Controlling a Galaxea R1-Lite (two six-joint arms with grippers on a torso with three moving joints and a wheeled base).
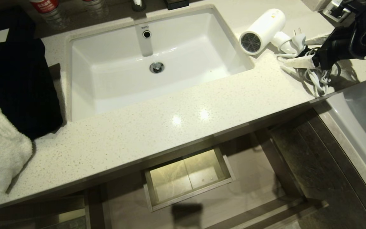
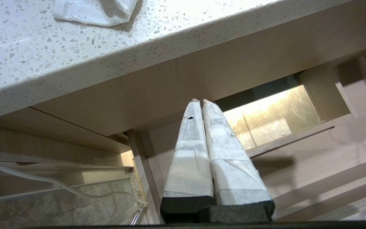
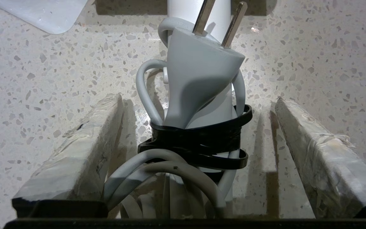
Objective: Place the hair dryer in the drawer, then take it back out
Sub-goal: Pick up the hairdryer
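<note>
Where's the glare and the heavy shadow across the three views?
Head view: two bright lamp reflections on the countertop, black cloth crushed to no detail. Left wrist view: blown-out countertop, glowing drawer cut-out. Right wrist view: soft shadows beside the plug, evenly lit.

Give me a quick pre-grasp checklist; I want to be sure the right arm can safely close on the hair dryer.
1. Right gripper jaws open: ok.
2. Jaws straddle the hair dryer handle and its bundled cord: ok.
3. Plug strapped against the handle: ok.
4. Drawer pulled out, ready to receive: ok.
5. Cord loops clear of the pads: cannot tell.
6. Left gripper shut, below the countertop: ok.
</note>
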